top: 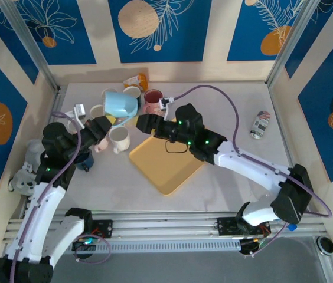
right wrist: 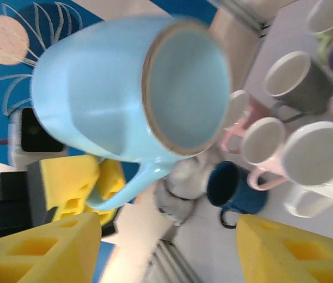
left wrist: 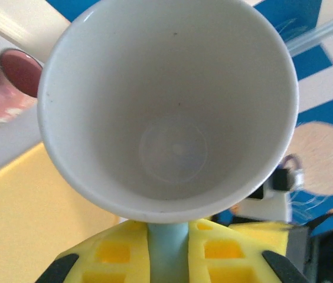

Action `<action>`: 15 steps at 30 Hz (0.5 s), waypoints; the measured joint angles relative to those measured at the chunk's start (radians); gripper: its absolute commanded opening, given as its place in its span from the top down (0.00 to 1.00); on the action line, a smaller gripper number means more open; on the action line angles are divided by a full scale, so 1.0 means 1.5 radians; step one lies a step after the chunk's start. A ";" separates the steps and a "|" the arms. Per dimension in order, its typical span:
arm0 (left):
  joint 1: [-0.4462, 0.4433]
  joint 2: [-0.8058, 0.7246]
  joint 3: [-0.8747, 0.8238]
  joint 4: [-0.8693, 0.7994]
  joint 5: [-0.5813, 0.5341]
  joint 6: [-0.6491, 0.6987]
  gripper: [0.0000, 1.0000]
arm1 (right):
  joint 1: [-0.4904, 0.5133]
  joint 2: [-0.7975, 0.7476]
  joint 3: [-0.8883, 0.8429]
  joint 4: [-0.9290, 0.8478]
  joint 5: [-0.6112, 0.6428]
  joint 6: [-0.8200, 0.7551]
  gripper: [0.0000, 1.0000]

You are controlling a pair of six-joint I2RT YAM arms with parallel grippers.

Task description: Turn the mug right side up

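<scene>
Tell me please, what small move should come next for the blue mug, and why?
Probably the right gripper should back away: its jaws stand open, not gripping the blue mug, while the left gripper is shut on its handle.

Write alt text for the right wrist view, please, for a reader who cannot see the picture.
A light blue mug hangs in the air, its base toward the camera, its handle clamped by the left hand. The right hand stands open in the foreground, apart from it. Several mugs sit upright on the table behind.
</scene>
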 measured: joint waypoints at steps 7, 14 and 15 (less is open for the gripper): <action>0.000 -0.029 0.034 -0.235 -0.049 0.260 1.00 | -0.042 -0.062 0.004 -0.192 0.041 -0.129 0.37; 0.000 -0.087 0.005 -0.378 -0.049 0.478 1.00 | -0.102 -0.101 -0.047 -0.288 0.047 -0.185 0.38; 0.000 -0.099 0.001 -0.391 -0.038 0.507 1.00 | -0.108 -0.106 -0.057 -0.295 0.047 -0.188 0.38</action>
